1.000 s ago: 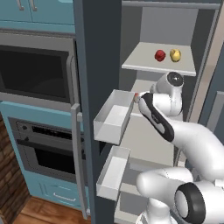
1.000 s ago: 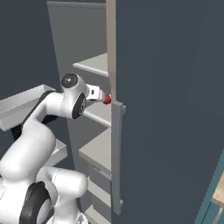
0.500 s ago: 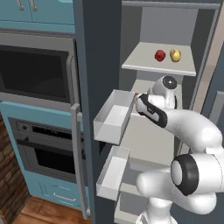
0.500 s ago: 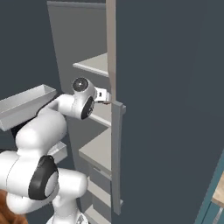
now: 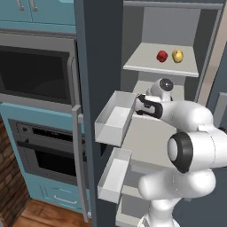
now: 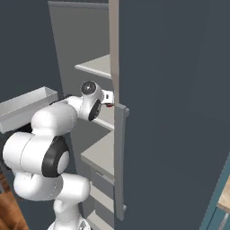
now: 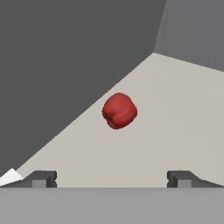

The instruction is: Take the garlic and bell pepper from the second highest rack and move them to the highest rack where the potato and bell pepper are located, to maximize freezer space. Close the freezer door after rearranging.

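Note:
In the hand view a red bell pepper (image 7: 119, 110) lies on the pale second highest rack (image 7: 175, 122), a short way ahead of my open gripper (image 7: 112, 179) and between the lines of its fingertips (image 7: 43, 178). In the left base view my gripper (image 5: 139, 101) reaches into that rack under the highest rack (image 5: 146, 67), where another red bell pepper (image 5: 162, 56) and a yellow potato (image 5: 177, 55) sit side by side. A sliver of red pepper (image 6: 109, 104) shows by my hand in the right base view. The garlic is hidden; a small white patch (image 7: 9, 176) at the hand view's lower left cannot be identified.
The freezer door (image 5: 99, 66) stands open on the left with two grey bins (image 5: 114, 117) (image 5: 113, 173) jutting toward the arm. A dark panel edge (image 6: 119, 134) hides the rack interior in the right base view. A microwave (image 5: 35, 66) and oven (image 5: 44, 150) stand further left.
My arm has stretched out, its elbow swinging up and forward, and my hand has moved deeper into the second highest rack. The two items on the highest rack have not moved.

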Robot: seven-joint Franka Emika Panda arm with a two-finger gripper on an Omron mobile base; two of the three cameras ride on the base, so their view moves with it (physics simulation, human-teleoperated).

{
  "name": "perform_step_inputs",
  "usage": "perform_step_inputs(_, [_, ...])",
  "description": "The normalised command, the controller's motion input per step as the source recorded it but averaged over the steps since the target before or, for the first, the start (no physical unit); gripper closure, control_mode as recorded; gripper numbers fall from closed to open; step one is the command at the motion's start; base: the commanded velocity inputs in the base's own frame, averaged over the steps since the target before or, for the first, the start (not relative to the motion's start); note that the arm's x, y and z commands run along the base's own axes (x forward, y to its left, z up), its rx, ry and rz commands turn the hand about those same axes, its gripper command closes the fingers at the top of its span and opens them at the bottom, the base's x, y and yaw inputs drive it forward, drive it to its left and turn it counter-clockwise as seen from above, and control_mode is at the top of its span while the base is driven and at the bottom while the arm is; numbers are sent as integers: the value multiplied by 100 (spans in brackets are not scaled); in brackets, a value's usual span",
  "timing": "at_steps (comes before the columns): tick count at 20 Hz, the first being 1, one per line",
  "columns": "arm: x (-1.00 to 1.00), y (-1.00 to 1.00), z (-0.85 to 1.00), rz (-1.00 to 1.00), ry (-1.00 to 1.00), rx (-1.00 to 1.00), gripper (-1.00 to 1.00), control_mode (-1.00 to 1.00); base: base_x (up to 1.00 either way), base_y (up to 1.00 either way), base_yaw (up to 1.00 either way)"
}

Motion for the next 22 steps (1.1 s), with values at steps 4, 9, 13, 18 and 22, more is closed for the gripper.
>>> perform_step_inputs(4, [43, 0, -14, 0, 2, 0, -100, -100, 0, 0, 0])
perform_step_inputs(9, [43, 0, -14, 0, 1, 0, -100, -100, 0, 0, 0])
perform_step_inputs(13, [33, 0, -16, 0, 1, 0, -100, -100, 0, 0, 0])
perform_step_inputs(18, [25, 0, -18, 0, 2, 0, -100, -100, 0, 0, 0])
perform_step_inputs(22, [28, 0, -16, 0, 0, 0, -100, -100, 0, 0, 0])
